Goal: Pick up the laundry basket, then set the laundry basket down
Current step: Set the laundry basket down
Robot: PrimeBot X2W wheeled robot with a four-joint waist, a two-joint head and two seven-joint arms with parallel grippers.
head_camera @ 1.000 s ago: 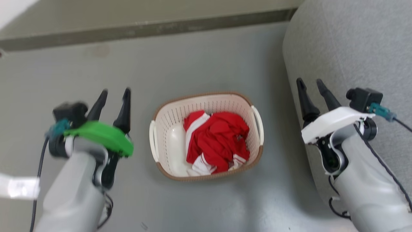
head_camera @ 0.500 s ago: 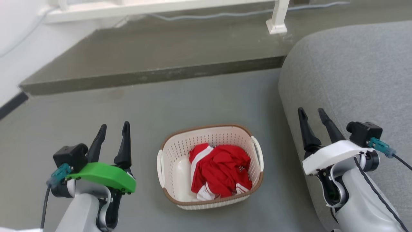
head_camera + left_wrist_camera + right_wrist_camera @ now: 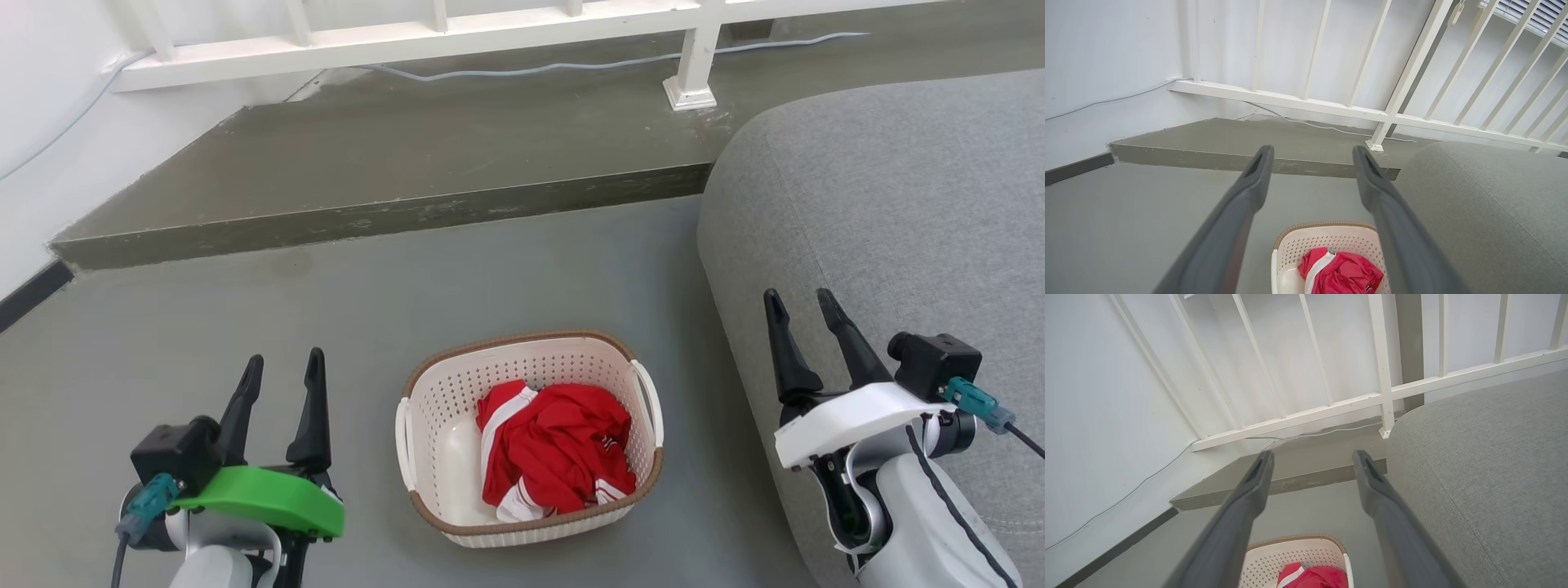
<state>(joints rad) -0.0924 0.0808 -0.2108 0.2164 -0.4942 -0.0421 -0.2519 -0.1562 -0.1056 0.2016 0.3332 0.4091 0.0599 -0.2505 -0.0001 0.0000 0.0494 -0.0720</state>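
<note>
Cream-white plastic, the laundry basket [image 3: 531, 367] sat on the floor [image 3: 408, 286] between the left hand [image 3: 284, 357] and right hand [image 3: 798, 294], both parted and empty; gripping one handle [image 3: 649, 400] alone would likely tilt it and spill the red clothing [image 3: 563, 445].

Grey floor [image 3: 506, 269], white railing [image 3: 408, 37], grey sofa [image 3: 898, 212].

No legible text, label, brand or number; a small dark mark [image 3: 608, 442] on the red garment [image 3: 555, 453] in the laundry basket [image 3: 522, 337], lower centre, is too small to read.
</note>
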